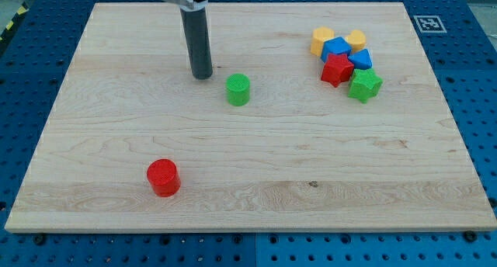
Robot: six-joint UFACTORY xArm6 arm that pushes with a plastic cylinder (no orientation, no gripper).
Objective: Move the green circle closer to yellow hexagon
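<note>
The green circle [238, 89] is seen standing upright on the wooden board [248, 197], a little left of the board's middle and in its upper half. Nothing is touched by it. My tip [202, 74] is set down just beside it, toward the view's upper left, with a narrow strip of bare wood left between the two. No pincer is carried by the arm, so no apart or together state can be told; only a straight dark rod is shown, rising from the tip to the view's top edge.

The yellow hexagon [322, 40] is found well apart from the green circle, toward the view's upper right, at the left top of a tight cluster. A second yellow block [356, 40], its shape not clearly made out, is placed at the cluster's right top. Between and below them a blue block [337, 48] and another blue block [360, 60] are packed. A red star [337, 69] is pressed against them from below, and a green star [364, 84] is laid at the cluster's lower right.

A red circle [164, 178] is left alone near the view's lower left.
</note>
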